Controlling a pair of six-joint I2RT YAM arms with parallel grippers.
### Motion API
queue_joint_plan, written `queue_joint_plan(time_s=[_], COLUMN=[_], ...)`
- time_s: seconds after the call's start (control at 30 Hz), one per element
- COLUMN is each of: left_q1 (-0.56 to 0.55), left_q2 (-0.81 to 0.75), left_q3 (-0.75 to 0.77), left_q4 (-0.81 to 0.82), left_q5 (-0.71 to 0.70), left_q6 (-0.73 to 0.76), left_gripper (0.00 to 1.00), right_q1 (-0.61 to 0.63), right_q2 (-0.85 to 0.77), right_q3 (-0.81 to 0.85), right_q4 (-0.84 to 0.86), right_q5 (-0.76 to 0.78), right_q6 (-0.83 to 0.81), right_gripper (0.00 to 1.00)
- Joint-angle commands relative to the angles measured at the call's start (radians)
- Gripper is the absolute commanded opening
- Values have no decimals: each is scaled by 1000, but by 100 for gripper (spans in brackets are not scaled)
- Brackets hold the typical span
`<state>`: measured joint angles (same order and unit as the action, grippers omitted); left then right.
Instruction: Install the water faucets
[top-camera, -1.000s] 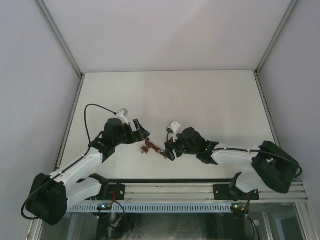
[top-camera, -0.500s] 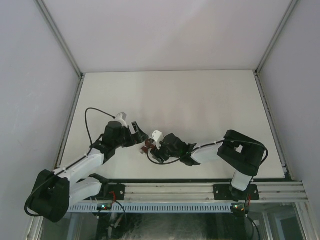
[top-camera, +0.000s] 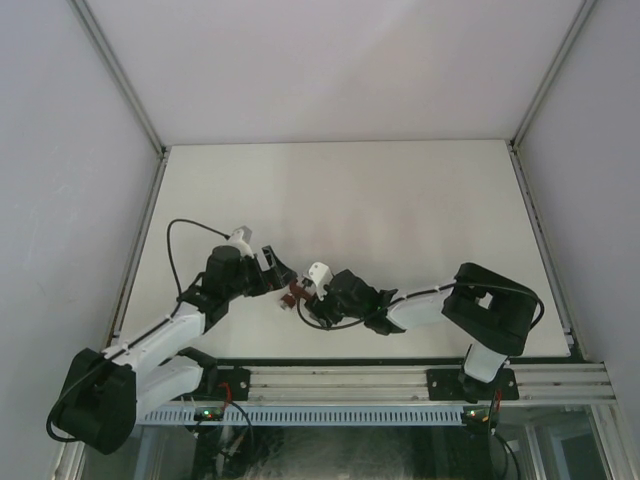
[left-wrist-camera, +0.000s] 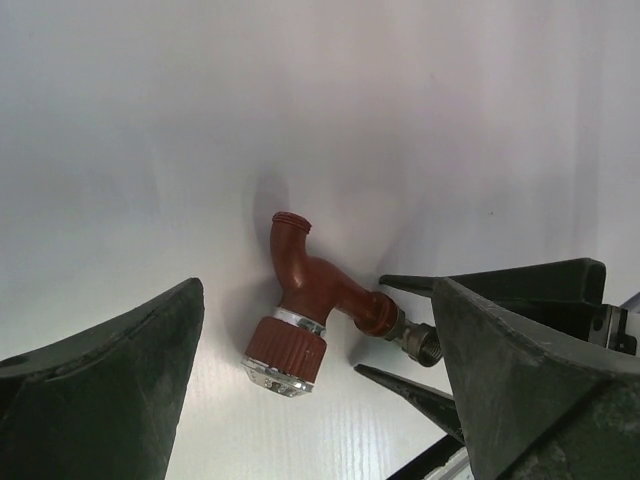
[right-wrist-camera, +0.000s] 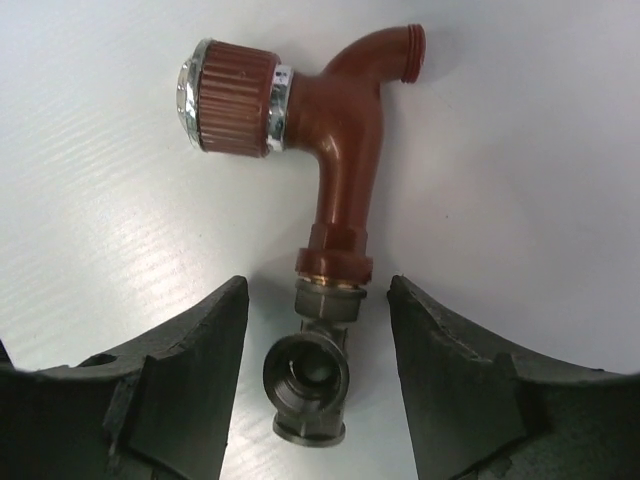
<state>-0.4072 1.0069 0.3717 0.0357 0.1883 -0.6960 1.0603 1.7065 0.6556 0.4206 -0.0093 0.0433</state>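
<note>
One of the water faucets (top-camera: 293, 292), a dark red-brown angled tap, lies flat on the white table between both arms. In the left wrist view the faucet (left-wrist-camera: 312, 290) shows its ribbed knob (left-wrist-camera: 287, 348) and grey metal fitting (left-wrist-camera: 420, 340). My left gripper (top-camera: 283, 277) is open just left of it, its fingers (left-wrist-camera: 110, 390) wide apart and touching nothing. My right gripper (right-wrist-camera: 318, 290) is open with the fitting (right-wrist-camera: 312, 378) between its fingers (right-wrist-camera: 190, 380), a gap on each side. The tap body (right-wrist-camera: 345, 160) and knob (right-wrist-camera: 232, 97) lie beyond the fingertips.
The table (top-camera: 400, 210) is white and walled by pale panels on three sides. An aluminium rail (top-camera: 400, 382) carrying both arm bases runs along the near edge. The right arm's elbow (top-camera: 495, 305) sits low at the right.
The right arm swung left, bringing its gripper to the faucet's fitting end, jaws a little narrower. The left gripper barely moved. The faucet has stayed in place.
</note>
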Motion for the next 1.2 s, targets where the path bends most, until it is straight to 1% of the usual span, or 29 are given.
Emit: queue_joint_plan(time_s=[0.0, 0.07, 0.13, 0.17, 0.27, 0.37, 0.4, 0.47, 0.57, 0.67, 0.83, 0.93, 1.0, 1.07, 1.17], left_q1=[7, 7, 8, 7, 7, 7, 7, 8, 7, 7, 7, 7, 8, 8, 8], left_q2=[-30, -35, -39, -41, -40, -43, -43, -36, 2, 32, 35, 41, 36, 25, -5], left_q3=[-29, -30, -33, -35, -37, -45, -51, -62, -61, -52, -88, -80, -80, -70, -53], left_q4=[23, 16, 12, 12, 7, 6, 16, 53, 103, 149, 354, 417, 475, 492, 502], left_q5=[31, 35, 35, 35, 42, 54, 66, 115, 194, 270, 403, 472, 509, 522, 532], left_q6=[16, 18, 18, 18, 20, 20, 20, 20, 13, -2, -91, -134, -156, -166, -182], left_gripper=[98, 98, 98, 98, 97, 97, 98, 98, 98, 97, 96, 88, 78, 69, 63], right_q1=[-11, -12, -10, -12, -17, -27, -28, -13, 10, 12, 11, 10, 10, 9, 3], right_q2=[-59, -64, -62, -56, -41, -66, -81, -127, -179, -219, -293, -344, -382, -424, -479], right_q3=[-49, -63, -63, -63, -63, -63, -63, -65, -110, -118, -129, -146, -160, -178, -199], right_q4=[-19, -17, -13, -6, 32, 61, 66, 76, 167, 190, 202, 215, 222, 233, 227], right_q5=[-13, -16, -26, -23, 15, 37, 35, 78, 91, 119, 133, 123, 110, 99, 99], right_q6=[27, 15, 11, 17, 33, 49, 41, 20, -65, -76, -91, -95, -97, -105, -116], right_gripper=[58, 54, 48, 43, 22, 2, 0, 0, 0, 0, 0, 0, 0, 0, 0])
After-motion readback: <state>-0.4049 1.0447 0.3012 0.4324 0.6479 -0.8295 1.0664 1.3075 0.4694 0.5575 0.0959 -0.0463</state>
